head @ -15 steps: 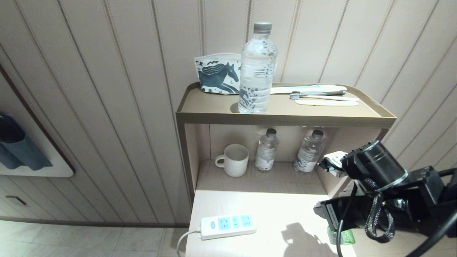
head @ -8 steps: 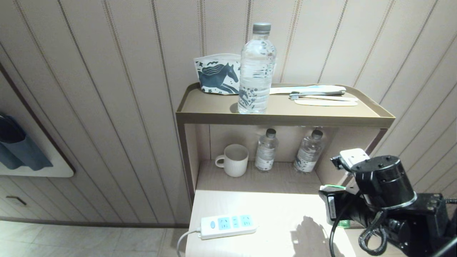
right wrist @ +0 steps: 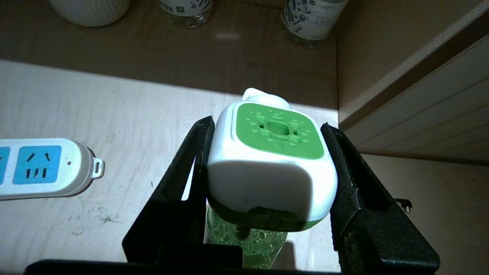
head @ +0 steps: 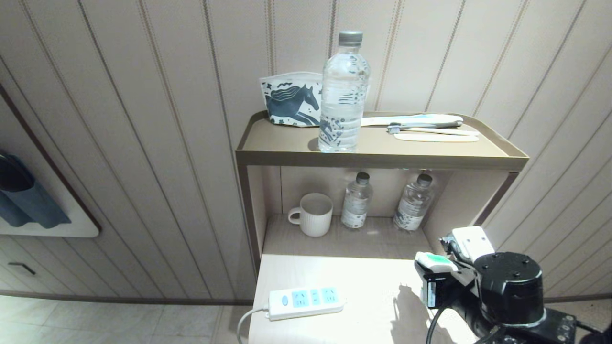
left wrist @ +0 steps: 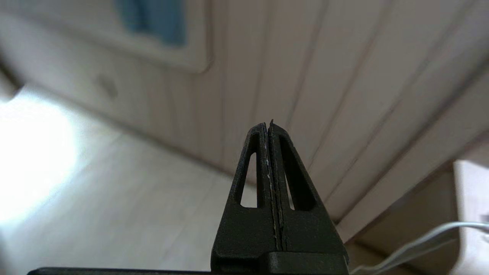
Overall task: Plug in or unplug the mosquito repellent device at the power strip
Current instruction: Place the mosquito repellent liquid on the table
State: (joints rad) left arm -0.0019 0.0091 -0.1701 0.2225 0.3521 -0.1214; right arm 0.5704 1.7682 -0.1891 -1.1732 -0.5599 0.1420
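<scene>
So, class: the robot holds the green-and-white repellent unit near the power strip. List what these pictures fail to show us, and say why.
- Mosquito repellent device plug pins: hidden in the right wrist view by its own body, and in the head view by the right claw.
- Its bottle: mostly covered by the claw fingers.
- Power strip cord: cut off by the head view's lower edge.
- Left claw: outside the head view; its wrist view's background is blurred.

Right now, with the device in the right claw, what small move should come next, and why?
Probably carry the device sideways toward the strip. The right claw grips its white body above the tabletop, well to the strip's right, and the strip's blue sockets look unoccupied.
</scene>
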